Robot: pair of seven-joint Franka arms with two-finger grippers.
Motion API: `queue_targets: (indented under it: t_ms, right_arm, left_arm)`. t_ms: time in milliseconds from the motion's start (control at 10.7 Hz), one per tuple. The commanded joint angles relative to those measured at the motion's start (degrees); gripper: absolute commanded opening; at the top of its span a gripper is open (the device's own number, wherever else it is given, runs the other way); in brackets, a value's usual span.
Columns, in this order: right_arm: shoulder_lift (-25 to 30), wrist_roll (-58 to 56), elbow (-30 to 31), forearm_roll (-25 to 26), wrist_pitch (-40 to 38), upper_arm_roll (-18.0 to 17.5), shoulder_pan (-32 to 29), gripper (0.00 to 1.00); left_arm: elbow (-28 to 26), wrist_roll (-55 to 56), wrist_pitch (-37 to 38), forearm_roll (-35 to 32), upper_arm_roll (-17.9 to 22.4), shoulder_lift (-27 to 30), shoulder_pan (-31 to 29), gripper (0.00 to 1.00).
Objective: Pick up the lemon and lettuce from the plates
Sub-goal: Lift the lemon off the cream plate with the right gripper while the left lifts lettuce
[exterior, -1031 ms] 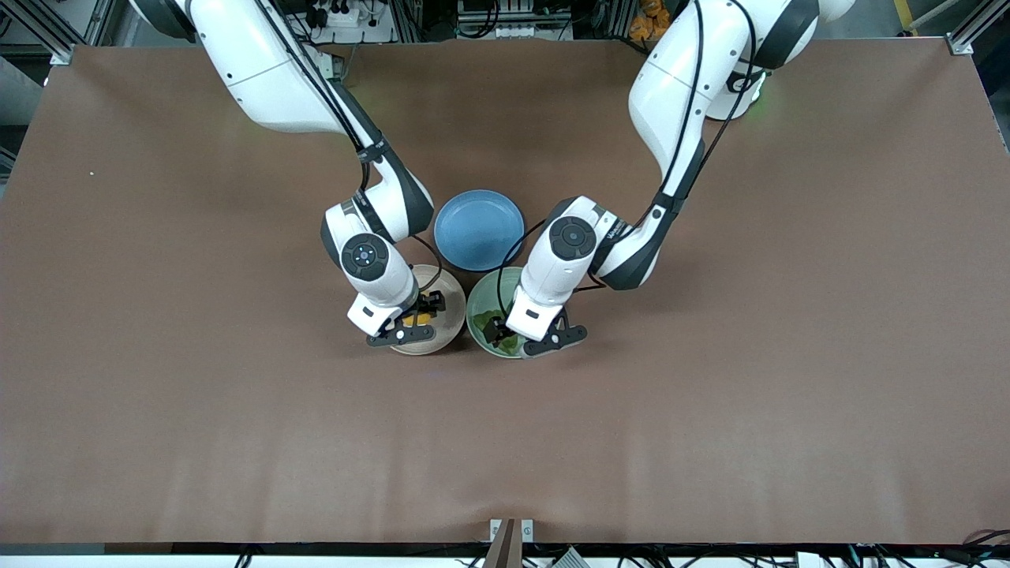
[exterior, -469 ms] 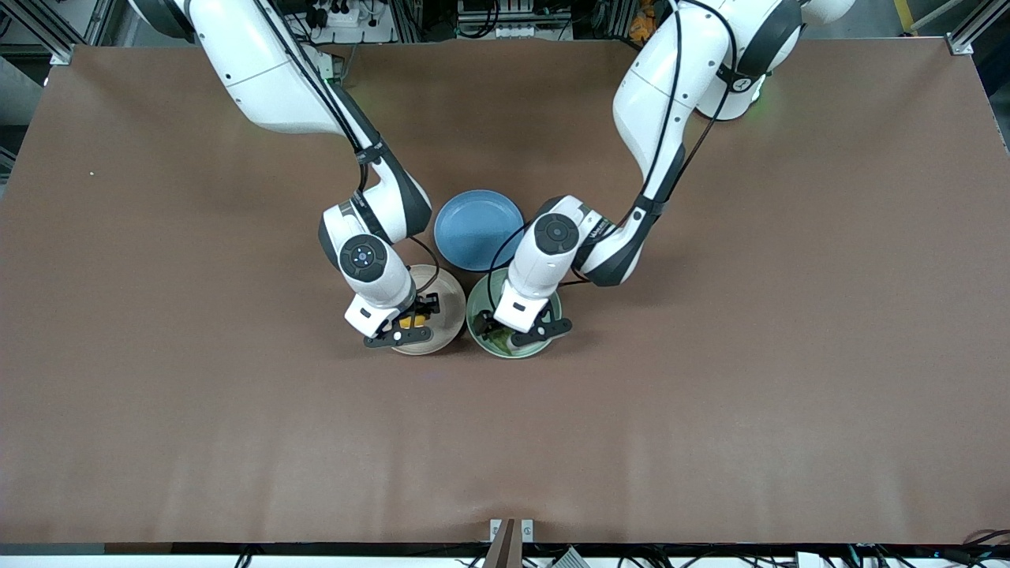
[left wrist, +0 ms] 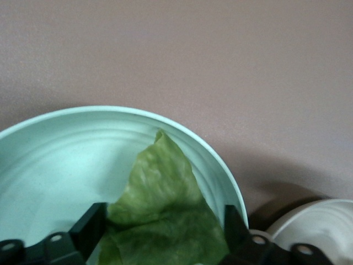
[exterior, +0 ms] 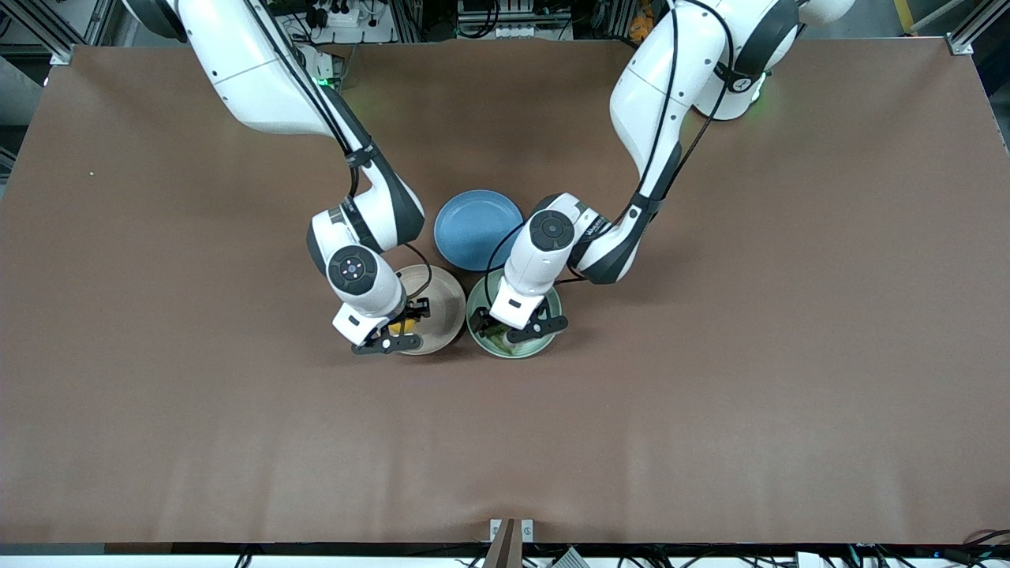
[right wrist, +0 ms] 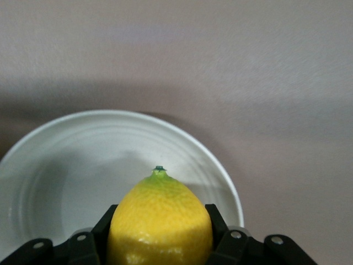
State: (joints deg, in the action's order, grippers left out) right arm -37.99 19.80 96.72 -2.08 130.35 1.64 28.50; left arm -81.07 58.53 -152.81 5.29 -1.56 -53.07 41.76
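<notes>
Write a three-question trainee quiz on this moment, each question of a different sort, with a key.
1. True or false: the lemon sits between the fingers of the right pincer.
2. Multiple choice: the left pincer is over which plate? A) the blue plate B) the mint green plate C) the beige plate
3. Fill in: the lettuce lies in the ____ plate.

Key:
1. True; one finger stands on each side of the lemon.
2. B; its fingers flank the lettuce.
3. Mint green; the blue plate holds nothing.
</notes>
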Motion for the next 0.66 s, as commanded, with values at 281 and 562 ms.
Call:
queue_targets:
  t_ms: [281, 562]
  right_arm:
    - [0.6, -5.5, -15.0, 0.4, -19.0, -0.6, -8.1, 0.24]
    - [0.9, -9.7, -18.8, 0.3, -22.7, -0.6, -12.1, 0.24]
  left_arm:
    - [-0.2, 0.8, -0.4, -2.8, 1.0, -0.5, 0.8, 0.00]
    - [-0.9, 0.4, 1.3, -3.3, 1.1, 1.6, 0.2, 0.00]
